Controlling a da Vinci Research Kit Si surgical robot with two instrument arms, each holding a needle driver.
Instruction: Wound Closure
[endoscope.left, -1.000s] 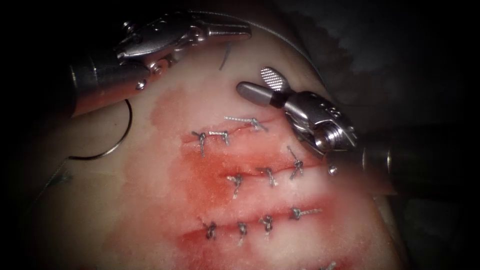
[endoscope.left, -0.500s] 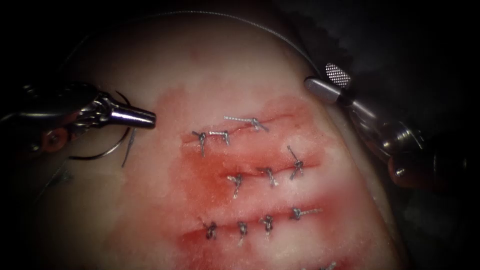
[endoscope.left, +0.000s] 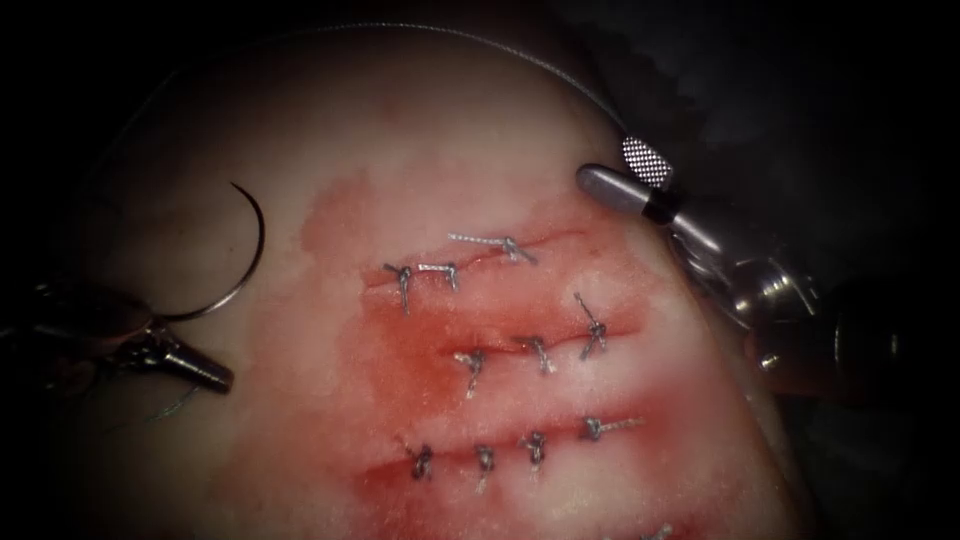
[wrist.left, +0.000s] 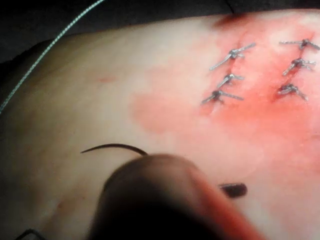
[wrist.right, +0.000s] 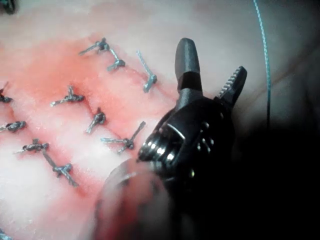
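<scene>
The curved needle (endoscope.left: 252, 250) lies free on the tissue (endoscope.left: 300, 120) left of the cuts, held by neither tool; it is also in the left wrist view (wrist.left: 112, 146). My left tool (endoscope.left: 205, 374) sits low, just below the needle's lower end, and its tip (wrist.left: 233, 189) peeks out past the shaft. A short cut end of thread (endoscope.left: 172, 402) lies right under that tip; I cannot tell if it is held. My right tool (endoscope.left: 622, 170) hovers open and holding nothing at the right end of the top cut (endoscope.left: 480, 258), jaws spread wide (wrist.right: 210, 67).
Three cuts run across the tissue, each closed with several knotted stitches (endoscope.left: 535, 350), in red fluid (endoscope.left: 410, 350). A long grey thread (endoscope.left: 480, 38) arcs over the tissue's far edge (wrist.left: 50, 45) (wrist.right: 263, 50). Beyond the edges it is dark.
My left tool swept from the top of the tissue down to the lower left, carrying a short thread piece. The right tool drew back right, then edged left. The needle stayed put.
</scene>
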